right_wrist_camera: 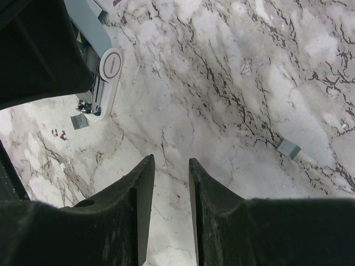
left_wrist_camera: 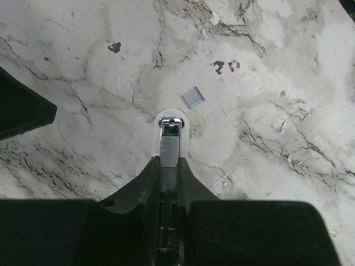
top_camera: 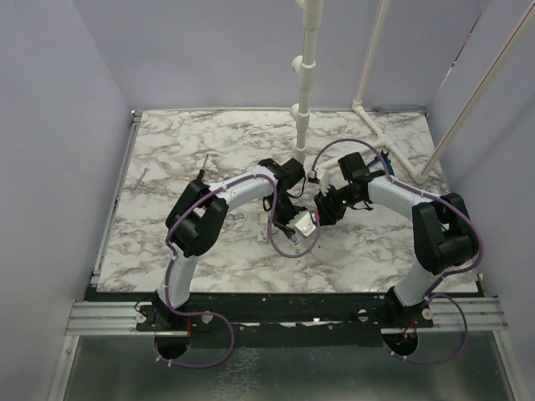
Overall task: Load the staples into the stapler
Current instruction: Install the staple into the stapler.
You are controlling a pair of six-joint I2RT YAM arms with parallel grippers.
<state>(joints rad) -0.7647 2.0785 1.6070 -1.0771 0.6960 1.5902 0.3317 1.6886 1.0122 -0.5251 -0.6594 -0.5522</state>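
Observation:
The stapler (left_wrist_camera: 171, 121) is white with a light teal part. My left gripper (left_wrist_camera: 169, 162) is shut on it and holds it nose-forward above the table. A silvery strip of staples (left_wrist_camera: 169, 148) lies in its open channel, just ahead of the fingertips. In the right wrist view the stapler (right_wrist_camera: 108, 69) hangs at the upper left. My right gripper (right_wrist_camera: 169, 163) is open and empty above bare marble, beside the stapler. In the top view both grippers meet mid-table: left gripper (top_camera: 288, 230), stapler (top_camera: 305, 225), right gripper (top_camera: 323, 210).
A loose staple piece (left_wrist_camera: 193, 97) lies beyond the stapler's nose. It also shows in the right wrist view (right_wrist_camera: 79, 122), where another piece (right_wrist_camera: 288, 148) lies on the right. White pipes (top_camera: 305, 83) stand at the back. Blue-handled pliers (top_camera: 386, 159) lie behind the right arm.

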